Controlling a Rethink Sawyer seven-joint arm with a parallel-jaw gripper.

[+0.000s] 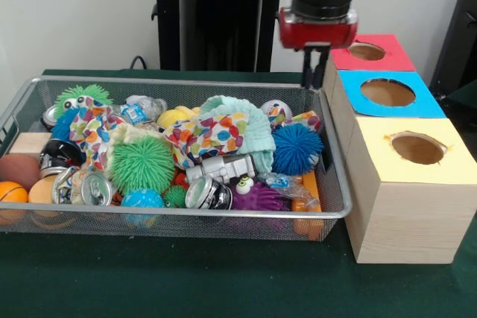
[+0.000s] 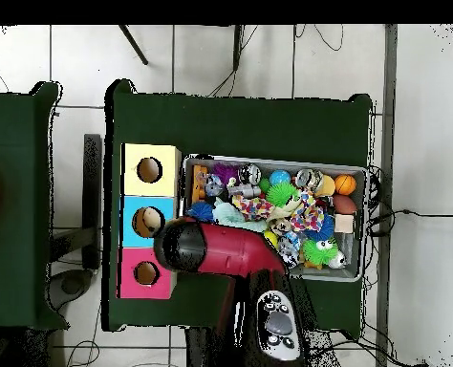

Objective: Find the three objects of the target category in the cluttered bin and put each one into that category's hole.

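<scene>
A wire mesh bin (image 1: 186, 82) holds a heap of toys: a green spiky ball (image 1: 141, 163), a blue spiky ball (image 1: 297, 148), a purple spiky ball (image 1: 261, 197), crushed cans (image 1: 207, 193), a dotted cloth (image 1: 212, 135) and a mint cloth (image 1: 253, 121). To its right stands a wooden box with a red hole (image 1: 367, 51), a blue hole (image 1: 387, 92) and a yellow hole (image 1: 417, 148). My gripper (image 1: 316, 72) hangs closed and empty above the bin's far right corner, beside the red and blue sections. In the overhead view the arm's head (image 2: 180, 246) hides it.
Another can (image 1: 89, 188), an orange ball (image 1: 11, 191) and a wooden block (image 1: 30, 143) lie at the bin's left end. From above, the bin (image 2: 364, 220) sits right of the yellow (image 2: 150, 170), blue (image 2: 148, 222) and red (image 2: 146, 273) holes. Green cloth covers the table.
</scene>
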